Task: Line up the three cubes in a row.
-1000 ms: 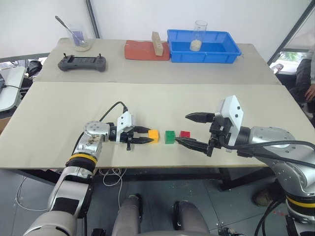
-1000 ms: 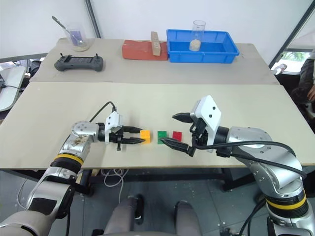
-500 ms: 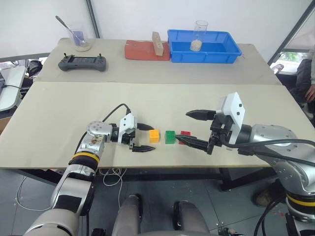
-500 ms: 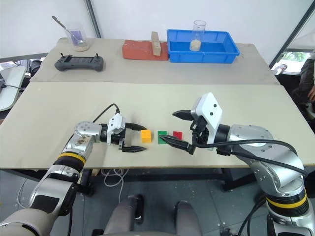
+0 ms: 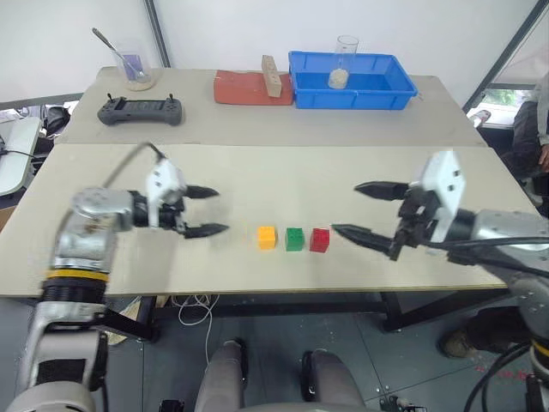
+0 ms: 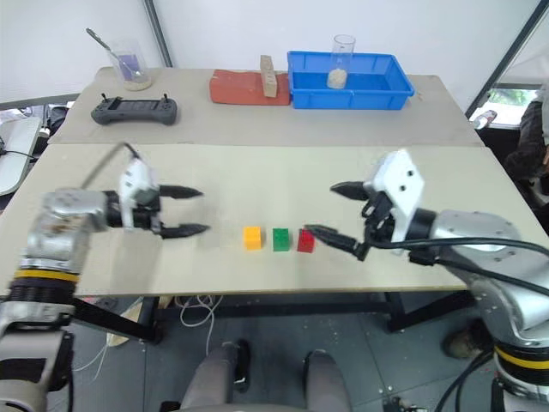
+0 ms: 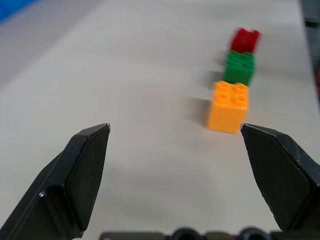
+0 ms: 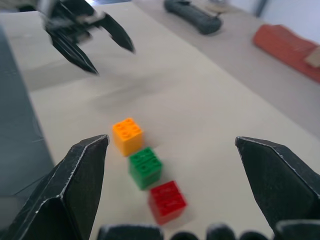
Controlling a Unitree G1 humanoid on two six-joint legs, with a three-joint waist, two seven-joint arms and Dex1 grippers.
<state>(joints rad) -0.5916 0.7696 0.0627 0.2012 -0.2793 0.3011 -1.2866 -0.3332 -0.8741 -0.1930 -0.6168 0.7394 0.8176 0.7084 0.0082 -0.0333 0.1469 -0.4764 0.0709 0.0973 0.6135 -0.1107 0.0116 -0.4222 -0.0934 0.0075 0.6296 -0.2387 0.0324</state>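
Hovering above the bench (image 5: 111,257), the left end effector (image 5: 210,211) has its two black fingers spread wide and holds nothing. Ahead of its fingertips, well apart from it, sits the yellow-orange cube (image 5: 267,238), the nearest of three. Just beyond that stands the green cube (image 5: 295,239), then the red cube (image 5: 320,239), all three resting on the bench in a straight row with small gaps between them. On the far side of the row, the right end effector (image 5: 357,209) also hangs with its fingers spread wide and empty, its lower fingertip near the red cube but not touching it. The two end effectors face each other across the cubes.
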